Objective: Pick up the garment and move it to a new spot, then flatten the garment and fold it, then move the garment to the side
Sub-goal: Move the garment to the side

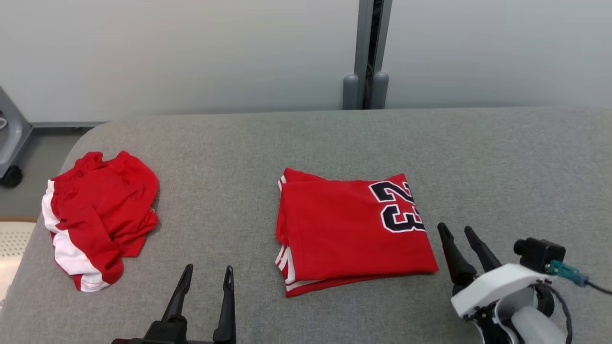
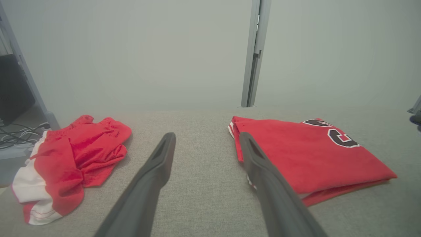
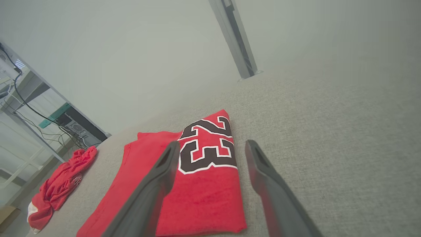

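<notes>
I count two red garments, two grippers and one grey padded table (image 1: 306, 138). The folded jersey (image 1: 344, 229) lies flat near the middle of the table, just left of the right gripper (image 1: 454, 227) and apart from it. The second garment, a crumpled red-and-white heap (image 1: 95, 215), sits well off at the table's left end. Both grippers hang with their fingers spread wide and hold nothing. The left gripper (image 1: 209, 268) is over bare cloth between the two garments.

The left gripper's body is cut off by the bottom edge of my head view. In the left wrist view its right finger covers the jersey's near left edge, and the number is only partly in sight. The gathered waistband shows that the heap is a pair of shorts.

The jersey looks slightly longer left to right across the table, though the downward angle squashes depth, so I am not sure. Its black 23 sits at the far right corner, turned sideways to me, the digits stacked far to near. White-trimmed layered edges show along its left side and near edge.
</notes>
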{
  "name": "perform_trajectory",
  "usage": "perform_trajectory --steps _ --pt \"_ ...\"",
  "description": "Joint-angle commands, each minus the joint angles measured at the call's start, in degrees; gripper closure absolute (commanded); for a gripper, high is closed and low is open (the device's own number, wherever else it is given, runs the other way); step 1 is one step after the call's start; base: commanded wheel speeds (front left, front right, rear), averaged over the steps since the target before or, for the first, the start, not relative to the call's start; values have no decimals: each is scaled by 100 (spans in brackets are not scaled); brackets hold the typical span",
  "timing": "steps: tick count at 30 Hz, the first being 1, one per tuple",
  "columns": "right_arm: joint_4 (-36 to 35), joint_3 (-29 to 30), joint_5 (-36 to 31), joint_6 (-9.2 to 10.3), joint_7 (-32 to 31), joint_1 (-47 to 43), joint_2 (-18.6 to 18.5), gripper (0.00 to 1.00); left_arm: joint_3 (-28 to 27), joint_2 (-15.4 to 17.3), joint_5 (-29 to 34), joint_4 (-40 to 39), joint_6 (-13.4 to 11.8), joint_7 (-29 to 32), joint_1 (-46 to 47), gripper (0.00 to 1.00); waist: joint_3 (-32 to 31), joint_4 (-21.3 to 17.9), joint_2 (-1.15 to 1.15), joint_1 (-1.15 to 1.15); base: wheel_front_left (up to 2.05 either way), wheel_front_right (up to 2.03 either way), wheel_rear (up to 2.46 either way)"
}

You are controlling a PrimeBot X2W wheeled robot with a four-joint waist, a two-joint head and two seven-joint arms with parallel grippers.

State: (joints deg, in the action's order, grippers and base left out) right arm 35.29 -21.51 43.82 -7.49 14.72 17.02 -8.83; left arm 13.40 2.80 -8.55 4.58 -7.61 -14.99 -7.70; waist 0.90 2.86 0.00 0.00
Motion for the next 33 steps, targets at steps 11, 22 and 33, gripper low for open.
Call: perform_trajectory --steps 11,22,33 --pt "959 -707 1300 0 -484 960 -423 0 162 20 54 67 30 -22 393 0 482 454 0 0 0 0 0" --pt "1542 -1293 1870 0 -468 1384 -523 1 251 21 69 41 0 -22 508 0 655 626 0 0 0 0 0" --pt "1881 -1679 2398 0 -636 1648 -506 100 270 21 113 73 30 -22 615 0 745 748 0 0 0 0 0"
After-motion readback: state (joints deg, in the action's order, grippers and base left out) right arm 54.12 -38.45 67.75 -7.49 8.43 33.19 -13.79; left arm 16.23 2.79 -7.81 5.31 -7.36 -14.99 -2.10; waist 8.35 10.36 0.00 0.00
